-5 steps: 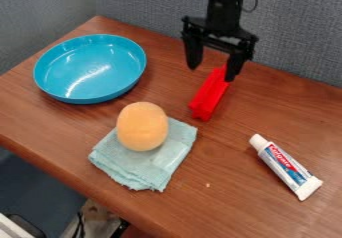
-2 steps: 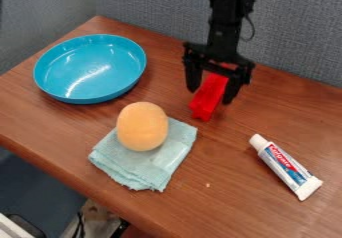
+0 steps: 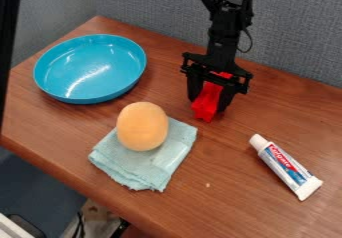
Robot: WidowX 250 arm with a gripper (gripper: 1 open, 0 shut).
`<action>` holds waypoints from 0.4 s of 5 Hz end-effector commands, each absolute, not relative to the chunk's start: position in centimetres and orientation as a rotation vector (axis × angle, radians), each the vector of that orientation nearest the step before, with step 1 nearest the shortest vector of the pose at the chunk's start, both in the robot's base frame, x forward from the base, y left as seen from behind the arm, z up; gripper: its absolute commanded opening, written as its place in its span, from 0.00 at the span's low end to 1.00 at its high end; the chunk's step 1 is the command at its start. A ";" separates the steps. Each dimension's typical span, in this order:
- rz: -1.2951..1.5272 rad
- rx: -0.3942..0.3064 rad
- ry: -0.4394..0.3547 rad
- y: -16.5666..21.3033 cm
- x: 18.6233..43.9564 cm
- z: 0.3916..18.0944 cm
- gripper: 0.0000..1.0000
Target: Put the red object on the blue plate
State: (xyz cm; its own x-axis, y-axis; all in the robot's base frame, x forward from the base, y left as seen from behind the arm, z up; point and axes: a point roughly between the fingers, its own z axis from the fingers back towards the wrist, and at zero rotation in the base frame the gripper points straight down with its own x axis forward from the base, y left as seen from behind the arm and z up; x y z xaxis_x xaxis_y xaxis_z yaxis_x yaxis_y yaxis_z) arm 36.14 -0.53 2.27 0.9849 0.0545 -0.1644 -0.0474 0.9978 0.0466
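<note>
Objects on the wooden table (image 3: 241,132), by kind and count: 1 red object (image 3: 206,106), near centre; 1 blue plate (image 3: 88,68), at 10 o'clock; 1 orange ball (image 3: 142,126), at 7 o'clock; 1 pale teal folded cloth (image 3: 138,158) beneath that ball; 1 white toothpaste tube (image 3: 287,166), at 4 o'clock; 1 gripper (image 3: 214,89), carrying 2 fingers, at the red object.

Red object (image 3: 205,106) — upper half hidden behind the hand (image 3: 214,94); arm cut off by top edge
</note>
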 end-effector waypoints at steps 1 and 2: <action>0.055 0.050 0.111 -0.1 37.0 4.1 0.00; 0.063 0.051 0.101 0.4 37.0 4.9 0.00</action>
State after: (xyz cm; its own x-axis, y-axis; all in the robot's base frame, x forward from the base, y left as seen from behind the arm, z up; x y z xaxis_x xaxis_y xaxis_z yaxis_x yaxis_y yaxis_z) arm 35.93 -0.28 2.31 0.9825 0.0550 -0.1778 -0.0465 0.9976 0.0514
